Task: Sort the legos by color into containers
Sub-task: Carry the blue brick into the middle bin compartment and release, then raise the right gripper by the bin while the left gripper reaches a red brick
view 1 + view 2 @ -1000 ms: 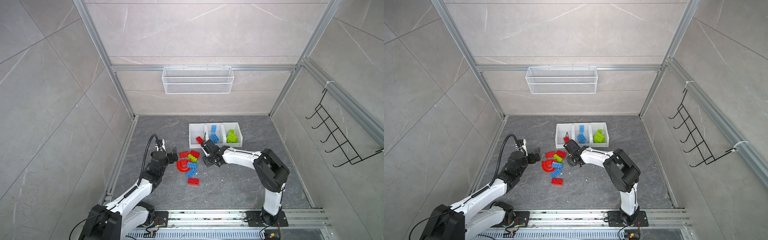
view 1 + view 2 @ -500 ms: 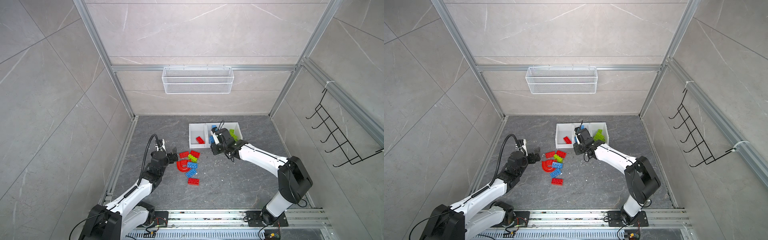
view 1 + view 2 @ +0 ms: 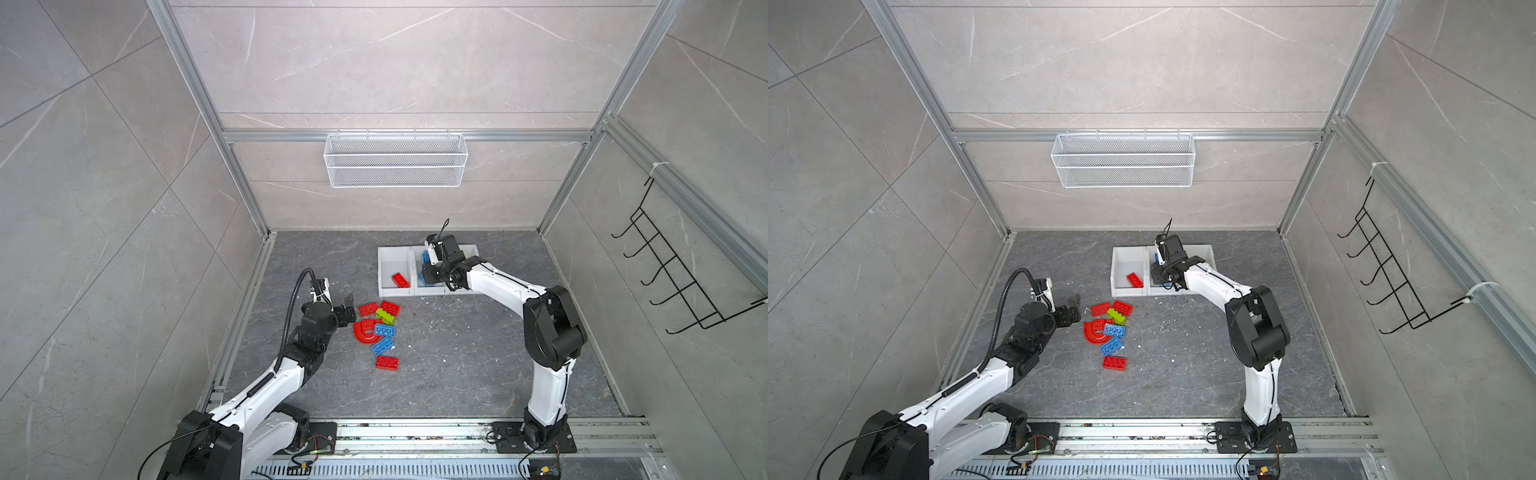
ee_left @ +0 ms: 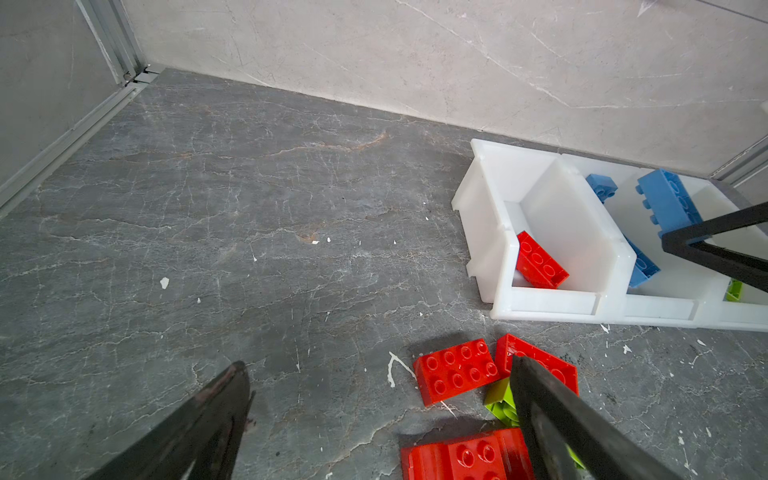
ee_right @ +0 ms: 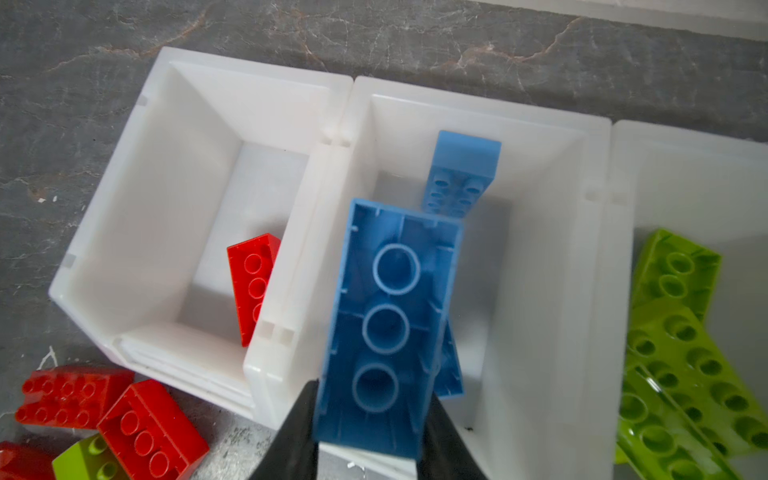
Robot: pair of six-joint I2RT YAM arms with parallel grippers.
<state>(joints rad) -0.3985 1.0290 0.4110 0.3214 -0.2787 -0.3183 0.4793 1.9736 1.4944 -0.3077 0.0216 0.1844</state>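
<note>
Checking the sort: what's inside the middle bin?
A blue brick leans on the back wall; a second blue brick lies partly hidden under the held brick in the right gripper. Floor beneath unseen.

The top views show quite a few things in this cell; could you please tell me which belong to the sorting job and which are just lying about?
Part of the job: loose bricks on the floor; three joined white bins; red brick already binned; blue brick gripped by the right tool.

Just there: wire mesh basket on the back wall; black hook rack on the side wall.
</note>
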